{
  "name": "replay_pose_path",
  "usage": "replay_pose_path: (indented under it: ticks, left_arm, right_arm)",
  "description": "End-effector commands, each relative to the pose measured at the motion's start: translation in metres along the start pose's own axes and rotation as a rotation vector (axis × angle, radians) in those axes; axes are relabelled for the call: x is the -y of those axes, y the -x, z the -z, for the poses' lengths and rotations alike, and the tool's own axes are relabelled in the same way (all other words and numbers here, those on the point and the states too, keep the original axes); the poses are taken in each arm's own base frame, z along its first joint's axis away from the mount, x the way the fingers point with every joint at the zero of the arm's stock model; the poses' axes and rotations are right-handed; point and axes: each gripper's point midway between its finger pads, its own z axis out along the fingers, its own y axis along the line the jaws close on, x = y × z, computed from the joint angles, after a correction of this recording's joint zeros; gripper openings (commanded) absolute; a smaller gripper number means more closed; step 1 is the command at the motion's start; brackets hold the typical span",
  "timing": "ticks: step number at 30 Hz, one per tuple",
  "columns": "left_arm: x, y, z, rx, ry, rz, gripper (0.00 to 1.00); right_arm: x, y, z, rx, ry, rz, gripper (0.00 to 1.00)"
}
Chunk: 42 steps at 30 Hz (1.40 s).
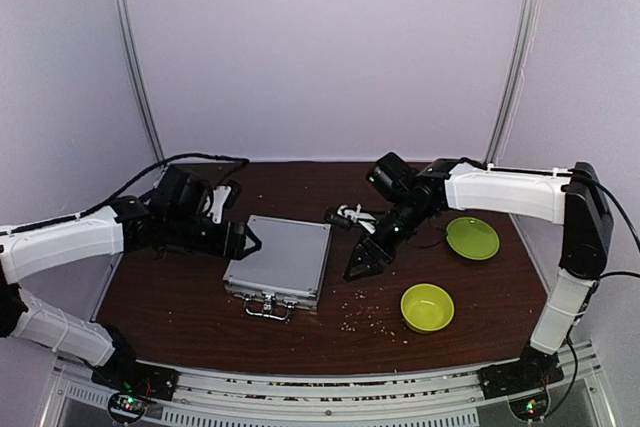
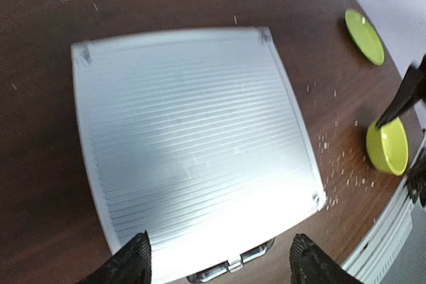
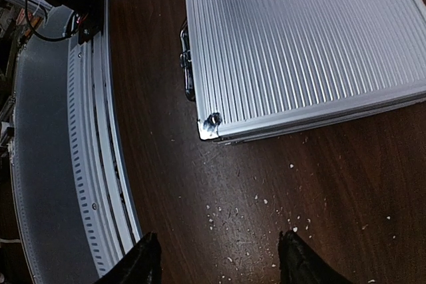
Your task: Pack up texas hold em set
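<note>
The silver ribbed aluminium case (image 1: 281, 258) lies shut and flat on the dark wooden table, its metal handle (image 1: 268, 309) toward the near edge. It fills the left wrist view (image 2: 193, 144) and the top of the right wrist view (image 3: 299, 44). My left gripper (image 1: 246, 239) is open and empty at the case's left near edge, its fingertips (image 2: 133, 261) above the lid. My right gripper (image 1: 362, 260) is open and empty just right of the case, over bare table. No chips, buttons or card decks show.
A lime-green bowl (image 1: 427, 307) sits at the near right and a lime-green plate (image 1: 472, 237) farther back right. Small pale crumbs (image 1: 375, 312) are scattered between the case and the bowl. The table's near rail (image 3: 100, 164) runs along the front.
</note>
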Motion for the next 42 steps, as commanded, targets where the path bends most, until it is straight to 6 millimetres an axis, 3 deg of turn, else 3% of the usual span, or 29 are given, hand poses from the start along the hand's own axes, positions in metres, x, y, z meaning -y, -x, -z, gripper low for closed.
replay_pose_path:
  ticks: [1, 4, 6, 13, 15, 19, 22, 27, 42]
  left_arm:
    - [0.015, -0.066, -0.020, -0.181, -0.087, -0.010, 0.72]
    - [0.027, -0.087, -0.032, -0.221, -0.130, -0.020, 0.72]
    - [0.028, -0.096, -0.043, -0.240, -0.134, -0.018, 0.71]
    - [0.030, -0.113, -0.069, -0.283, -0.126, -0.014, 0.70]
    - [0.033, -0.109, -0.064, -0.260, -0.096, -0.037, 0.68]
    - [0.052, -0.091, -0.034, -0.181, -0.073, -0.107, 0.69]
    - [0.052, -0.099, -0.021, -0.185, -0.068, -0.079, 0.70]
    - [0.036, -0.131, -0.030, -0.239, -0.055, -0.041, 0.72]
    - [0.038, -0.130, -0.062, -0.266, -0.035, -0.093, 0.74]
  right_arm:
    - [0.009, 0.044, 0.018, 0.098, -0.098, 0.082, 0.56]
    - [0.015, 0.072, 0.013, 0.149, -0.087, 0.069, 0.45]
    - [0.023, 0.081, -0.001, 0.155, -0.067, 0.042, 0.40]
    - [0.054, 0.074, -0.061, 0.052, -0.032, -0.027, 0.31]
    - [0.059, 0.071, -0.071, 0.036, -0.031, -0.035, 0.30]
    - [0.066, 0.060, -0.087, -0.009, -0.037, -0.054, 0.30]
    - [0.068, 0.053, -0.094, -0.030, -0.030, -0.070, 0.29]
    - [0.067, 0.047, -0.099, -0.044, -0.010, -0.083, 0.29]
    - [0.065, 0.037, -0.108, -0.072, 0.017, -0.101, 0.29]
